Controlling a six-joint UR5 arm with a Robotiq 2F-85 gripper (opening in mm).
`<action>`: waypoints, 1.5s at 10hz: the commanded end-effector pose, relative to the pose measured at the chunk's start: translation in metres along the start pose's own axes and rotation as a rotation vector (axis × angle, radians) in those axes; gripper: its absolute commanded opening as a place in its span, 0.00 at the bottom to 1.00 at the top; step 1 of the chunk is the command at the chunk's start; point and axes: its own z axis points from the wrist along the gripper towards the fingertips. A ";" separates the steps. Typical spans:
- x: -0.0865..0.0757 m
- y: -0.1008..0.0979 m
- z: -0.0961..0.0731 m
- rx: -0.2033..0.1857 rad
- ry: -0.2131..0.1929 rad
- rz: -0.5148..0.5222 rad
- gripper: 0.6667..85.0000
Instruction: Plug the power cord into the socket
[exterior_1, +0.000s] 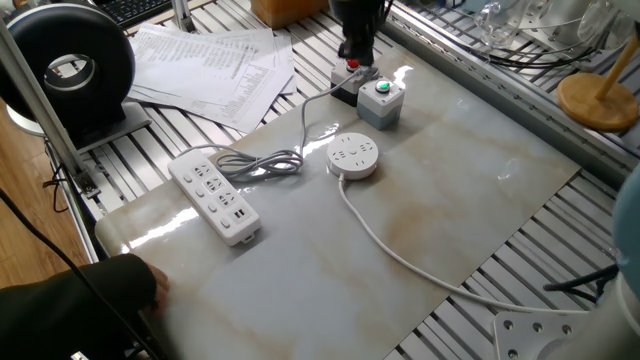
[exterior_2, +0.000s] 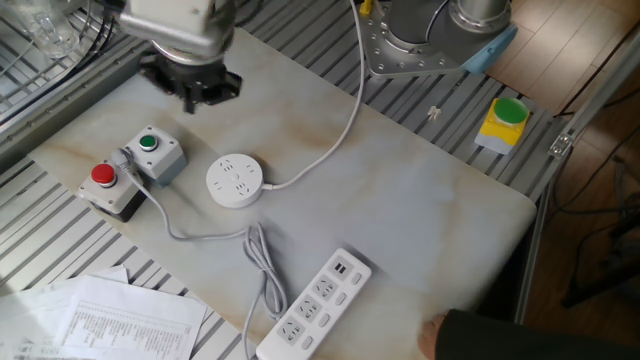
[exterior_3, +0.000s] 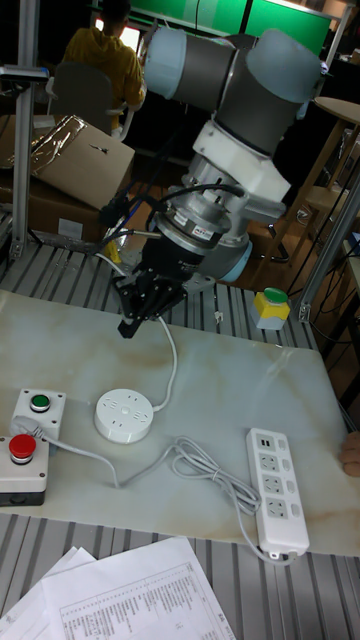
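One pincer (exterior_3: 137, 305), dark fingers bunched, hangs above the counter (exterior_2: 400, 200) behind the button boxes, touching nothing; gap btwn fingers too dark to read, can't tell if wide or narrow; nothing seen in it; in one fixed view its upper part is cut by the top edge, in the other it's a dark blur.

One socket (exterior_2: 235, 181), round white puck, flat on counter just beside the green-button box (exterior_2: 153, 152); own white cable (exterior_1: 400, 255) runs off the counter edge, far end out of sight.

One power cord (exterior_3: 205, 470), thin grey, looped bundle lying btwn socket and power strip (exterior_1: 214, 195); thin grey lead runs on toward the button boxes; its plug end can be seen at the boxes.

One power strip, long, white, near counter edge.

Two button boxes: green one, and red-button box (exterior_2: 105, 184) touching beside it.

One stack of printed papers (exterior_1: 215, 65) off the counter, partly cut off.

One yellow box w/ green button (exterior_2: 503, 122) well apart on the slatted frame.

Dark sleeve (exterior_1: 70, 310) at frame corner, mostly cut off.
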 end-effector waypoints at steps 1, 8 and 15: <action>-0.014 -0.009 0.013 0.040 -0.114 -0.178 0.00; -0.017 -0.031 -0.011 0.126 -0.098 -0.141 0.00; 0.019 0.016 -0.014 -0.049 0.070 0.029 0.00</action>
